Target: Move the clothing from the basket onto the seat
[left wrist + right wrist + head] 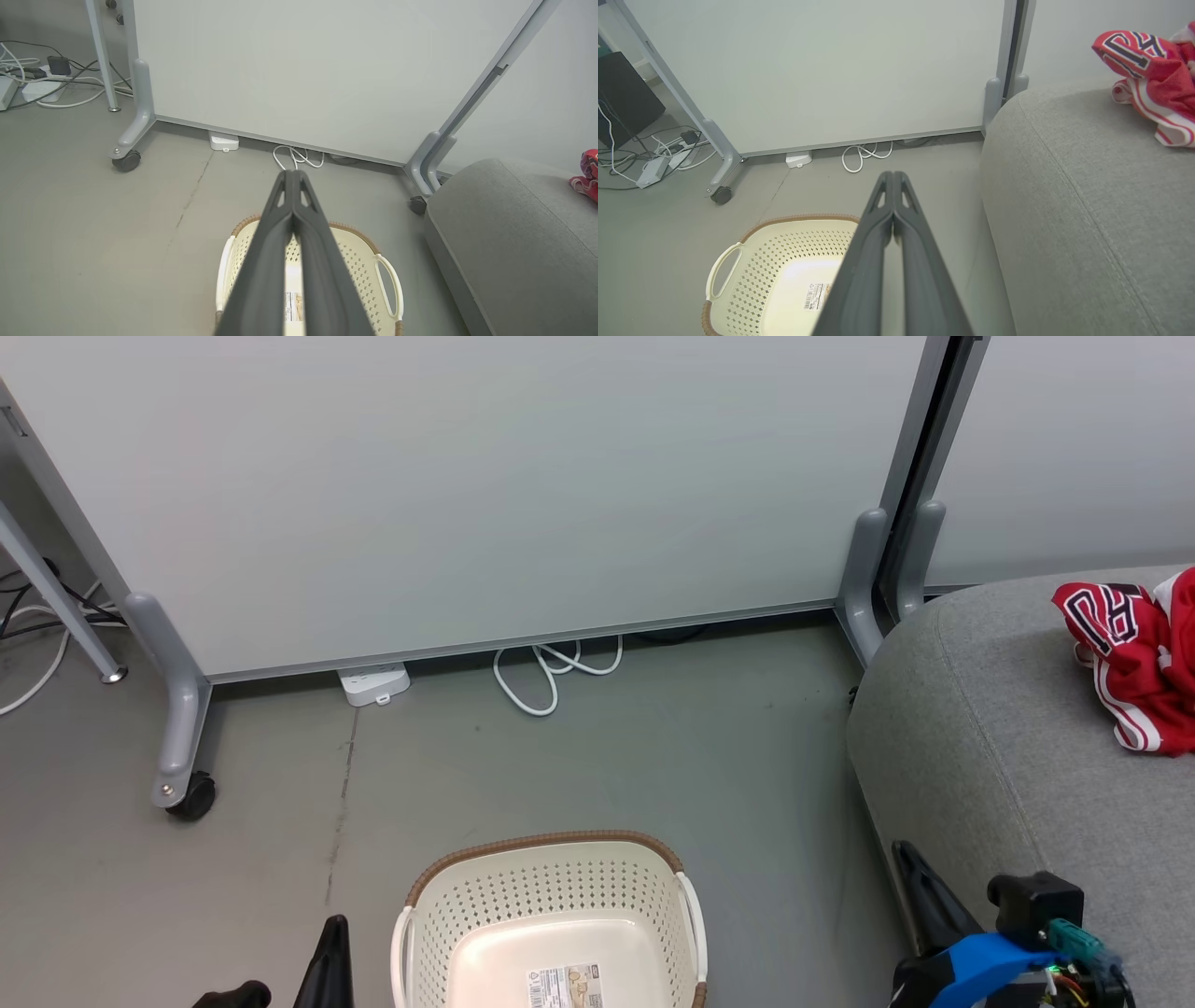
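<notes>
On the grey sofa seat (980, 747), toward its right end, the red clothing (1134, 658) lies crumpled with its lettering showing. The cream laundry basket (560, 896) stands on the floor (747, 756) just beside the seat, its base label (563, 987) in plain view. The left gripper (293, 173) and right gripper (893, 173) flank it, each with its fingers pressed together.

red clothing (1141, 658), cream basket (560, 896), grey seat (980, 737)
</notes>
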Available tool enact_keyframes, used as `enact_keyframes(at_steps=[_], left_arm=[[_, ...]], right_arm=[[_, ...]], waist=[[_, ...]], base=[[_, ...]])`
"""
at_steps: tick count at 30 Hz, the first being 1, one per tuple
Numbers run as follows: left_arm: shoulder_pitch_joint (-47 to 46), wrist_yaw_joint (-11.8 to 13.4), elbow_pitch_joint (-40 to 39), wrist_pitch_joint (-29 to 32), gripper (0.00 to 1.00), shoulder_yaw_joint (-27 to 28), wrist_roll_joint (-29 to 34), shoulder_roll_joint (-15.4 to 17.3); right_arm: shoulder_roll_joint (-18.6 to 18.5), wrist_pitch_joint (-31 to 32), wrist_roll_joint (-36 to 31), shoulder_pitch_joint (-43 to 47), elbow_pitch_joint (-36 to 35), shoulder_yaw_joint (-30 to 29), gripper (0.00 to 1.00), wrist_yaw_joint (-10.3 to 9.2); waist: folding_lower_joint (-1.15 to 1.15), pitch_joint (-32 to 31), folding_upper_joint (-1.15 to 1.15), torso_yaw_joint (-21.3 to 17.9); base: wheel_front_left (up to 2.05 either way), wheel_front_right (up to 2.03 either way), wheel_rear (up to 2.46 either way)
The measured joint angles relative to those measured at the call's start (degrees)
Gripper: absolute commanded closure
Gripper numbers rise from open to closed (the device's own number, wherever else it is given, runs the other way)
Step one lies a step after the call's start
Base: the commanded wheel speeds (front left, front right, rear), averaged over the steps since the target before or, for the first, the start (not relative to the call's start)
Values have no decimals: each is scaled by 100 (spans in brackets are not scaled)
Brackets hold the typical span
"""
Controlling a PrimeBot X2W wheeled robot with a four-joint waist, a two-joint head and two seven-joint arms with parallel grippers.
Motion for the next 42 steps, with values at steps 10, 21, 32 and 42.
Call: enact_keyframes(at_steps=[10, 21, 32, 42], left_arm=[[-8, 0, -64, 288, 100, 91, -934, -2], [-147, 1, -182, 563, 100, 210, -1864, -7], [-284, 0, -281, 798, 100, 339, -2689, -14], [-393, 0, -371, 1000, 100, 404, -3359, -16]], right_arm=[[2, 202, 1071, 19, -53, -101, 100, 0], [4, 360, 2151, 13, -160, -197, 100, 0], [8, 508, 3112, -9, -269, -287, 100, 0], [11, 653, 3888, -25, -337, -360, 100, 0]], waist=[[0, 5, 0, -7], [0, 10, 0, -15], [0, 16, 0, -23], [0, 21, 0, -30]], base=[[0, 0, 0], [0, 0, 0], [0, 0, 0], [0, 0, 0]])
